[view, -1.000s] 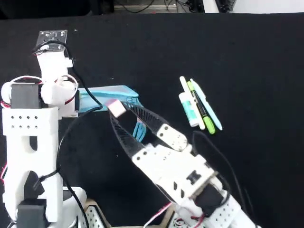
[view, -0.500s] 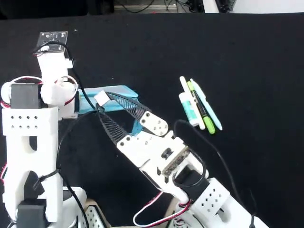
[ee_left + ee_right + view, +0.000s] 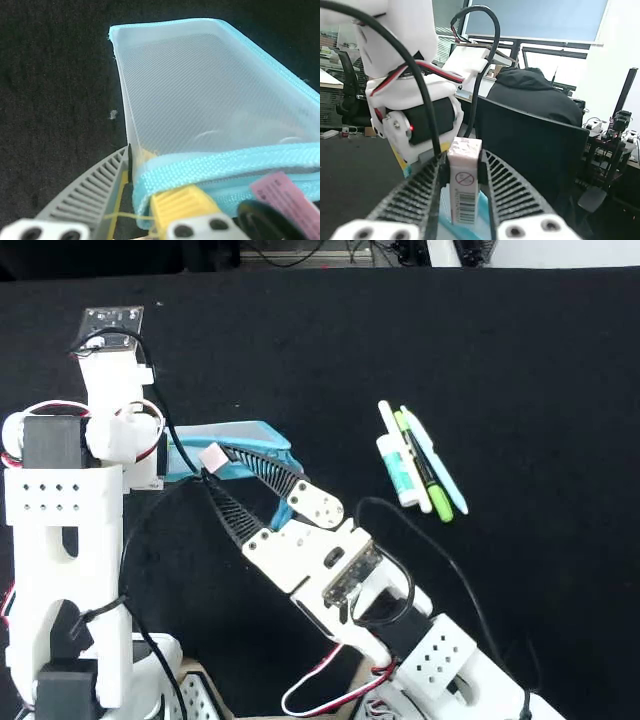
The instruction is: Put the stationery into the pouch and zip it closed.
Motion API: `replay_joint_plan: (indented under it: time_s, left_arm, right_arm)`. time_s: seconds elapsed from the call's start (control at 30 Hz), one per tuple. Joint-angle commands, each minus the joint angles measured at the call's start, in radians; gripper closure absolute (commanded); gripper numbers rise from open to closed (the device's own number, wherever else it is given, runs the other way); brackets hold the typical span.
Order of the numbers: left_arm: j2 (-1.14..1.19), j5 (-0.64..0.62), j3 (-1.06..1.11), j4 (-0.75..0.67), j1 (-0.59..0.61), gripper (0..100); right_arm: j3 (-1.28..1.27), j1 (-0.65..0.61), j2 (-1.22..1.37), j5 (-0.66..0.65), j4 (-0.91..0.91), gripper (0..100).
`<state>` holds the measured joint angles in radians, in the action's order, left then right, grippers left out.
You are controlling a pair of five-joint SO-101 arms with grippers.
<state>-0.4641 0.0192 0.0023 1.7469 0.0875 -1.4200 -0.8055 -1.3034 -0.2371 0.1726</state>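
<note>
Pinching a small pink-and-white eraser (image 3: pixel 464 180) between the right jaws, closed tight on its two long sides, one end sticking up past the tips. Holding it right at the zip edge of the pale blue pouch (image 3: pixel 210 90), touching or just above; cannot tell which. Gripping that same zip edge near the pouch's end with the left jaws, closed on the blue tape. Keeping the pouch up over the black desk (image 3: pixel 520 340). Well apart from the pouch, beyond the right arm: a small cluster of pens (image 3: pixel 425 460), lying side by side and touching.
</note>
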Motion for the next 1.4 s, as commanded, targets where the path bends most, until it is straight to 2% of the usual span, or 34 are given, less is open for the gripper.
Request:
replay_joint_plan:
  time_s: [0.0,0.37,0.73,0.87,1.2,1.37]
  left_arm:
    - [-0.009,0.003,-0.061,0.005,-0.013,97]
    - [-0.009,0.003,-0.067,0.005,-0.013,97]
    - [-0.008,0.003,-0.067,0.005,-0.013,97]
    - [-0.006,0.003,-0.067,0.003,-0.013,97]
    - [-0.006,0.003,-0.067,0.003,-0.013,97]
    - [-0.008,0.003,-0.067,0.003,-0.013,97]
  right_arm:
    - [0.008,0.054,0.008,-0.003,0.092,98.7]
    - [-0.018,0.081,0.008,0.000,0.101,98.7]
    - [0.025,0.011,0.007,0.003,0.101,98.7]
    - [0.002,0.011,0.012,0.072,0.097,98.7]
    - [0.082,0.015,0.265,0.084,0.147,98.7]
    - [0.088,0.011,0.292,0.081,0.144,98.3]
